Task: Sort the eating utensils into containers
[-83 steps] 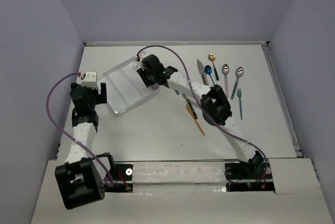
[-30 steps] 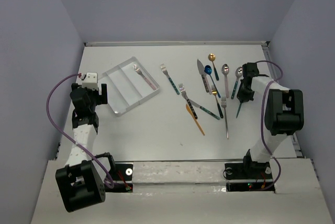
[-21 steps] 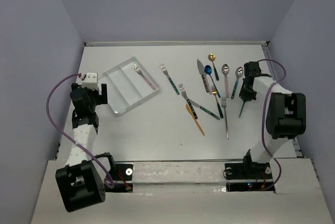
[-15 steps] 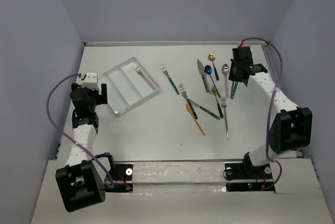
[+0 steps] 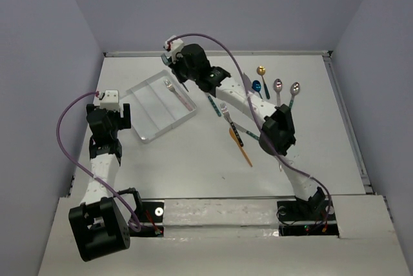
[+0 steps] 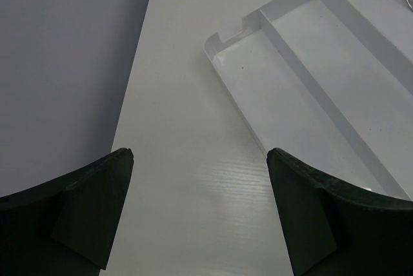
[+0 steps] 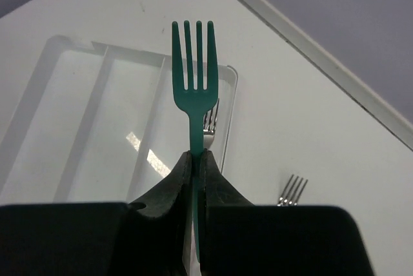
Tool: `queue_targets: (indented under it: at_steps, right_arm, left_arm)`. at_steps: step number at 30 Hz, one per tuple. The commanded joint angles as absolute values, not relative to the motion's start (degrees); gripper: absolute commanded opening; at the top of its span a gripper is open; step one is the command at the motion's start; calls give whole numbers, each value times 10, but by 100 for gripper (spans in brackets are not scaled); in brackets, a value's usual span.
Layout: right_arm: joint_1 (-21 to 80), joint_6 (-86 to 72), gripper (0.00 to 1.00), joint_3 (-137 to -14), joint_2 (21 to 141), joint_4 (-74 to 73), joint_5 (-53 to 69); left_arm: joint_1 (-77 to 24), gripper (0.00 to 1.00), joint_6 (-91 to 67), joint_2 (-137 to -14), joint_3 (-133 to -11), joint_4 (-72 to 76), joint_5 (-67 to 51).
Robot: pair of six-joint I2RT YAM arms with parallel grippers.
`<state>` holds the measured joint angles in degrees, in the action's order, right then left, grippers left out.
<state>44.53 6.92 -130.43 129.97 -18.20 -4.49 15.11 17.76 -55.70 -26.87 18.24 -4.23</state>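
Here, the right gripper pinches a teal fork by the clear tray; the left gripper, jaws spread, hovers beside its corner.

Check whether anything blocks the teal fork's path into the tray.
Nothing visible does. The right gripper holds the teal fork in open air by the tray; one silver fork lies in one outer compartment.

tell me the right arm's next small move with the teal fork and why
Probably lower the right gripper toward the clear three-compartment plastic tray: it grips the all-teal fork above the compartment where a silver fork lies.
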Motion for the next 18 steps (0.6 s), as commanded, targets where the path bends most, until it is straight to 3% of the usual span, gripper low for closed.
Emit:
queue_targets:
  at_steps: [1,13,16,18]
  right_arm:
    - [439,93,0,-1411,1385,-177,35]
    - [463,58,0,-1328,1447,-150,-19]
    - [463,55,28,-1304,1438,-150,-23]
    - [463,54,37,-1296,1431,-152,-23]
  left_arm:
    - [154,99,183,-551,-265,217,-38]
    - [153,99,184,-555,-263,220,-41]
    - [153,99,184,-559,-263,222,-42]
    - [154,99,184,-559,-262,222,-42]
